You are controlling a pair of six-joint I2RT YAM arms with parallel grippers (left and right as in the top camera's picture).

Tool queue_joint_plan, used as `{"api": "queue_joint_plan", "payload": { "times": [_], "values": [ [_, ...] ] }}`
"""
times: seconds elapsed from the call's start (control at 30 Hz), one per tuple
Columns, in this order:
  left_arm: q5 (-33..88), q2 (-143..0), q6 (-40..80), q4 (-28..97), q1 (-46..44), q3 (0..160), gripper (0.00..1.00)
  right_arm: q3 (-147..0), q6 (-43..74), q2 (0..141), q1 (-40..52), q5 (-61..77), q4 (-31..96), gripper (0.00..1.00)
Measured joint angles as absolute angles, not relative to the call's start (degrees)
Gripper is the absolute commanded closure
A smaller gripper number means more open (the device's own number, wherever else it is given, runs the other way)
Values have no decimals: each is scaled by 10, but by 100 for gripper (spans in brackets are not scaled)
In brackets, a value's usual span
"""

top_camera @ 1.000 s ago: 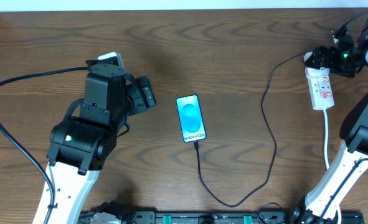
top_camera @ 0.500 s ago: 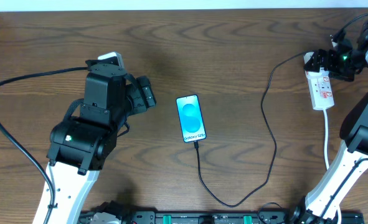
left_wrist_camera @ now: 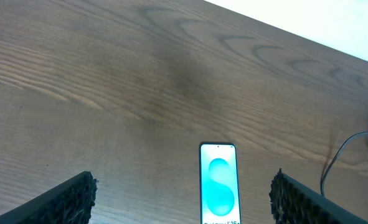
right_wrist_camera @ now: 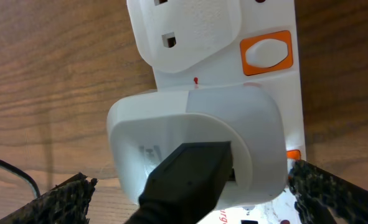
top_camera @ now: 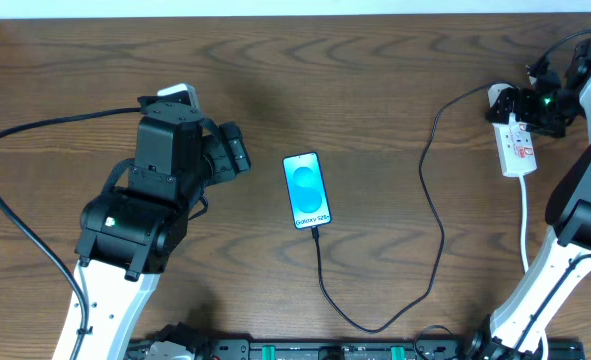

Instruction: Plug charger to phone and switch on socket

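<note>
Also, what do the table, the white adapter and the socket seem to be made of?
The table looks like wood or a wood-look laminate: dark brown, matte, with grain lines running across it. The adapter seems to be white moulded plastic, smooth and slightly glossy, with rounded corners. The socket looks like the same smooth white plastic; its switch has an orange surround.

- A dark wood-grain table (top_camera: pixel 375 80) carried everything.
- The phone (top_camera: pixel 306 190) lay flat near its middle, screen lit.
- The charger (top_camera: pixel 442 240), a thin black cable, looped from the phone to the socket (top_camera: pixel 518 150) near the right edge.
</note>
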State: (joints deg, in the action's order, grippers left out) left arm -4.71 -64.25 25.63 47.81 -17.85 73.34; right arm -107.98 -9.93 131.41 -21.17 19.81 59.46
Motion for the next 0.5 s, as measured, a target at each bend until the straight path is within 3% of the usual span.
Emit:
{"api": "queue_joint_plan", "payload": {
  "times": [0.5],
  "values": [
    [-47, -642, 256, 478, -178, 733, 11, -1067, -101, 1303, -214, 244, 594, 1]
  ]
}}
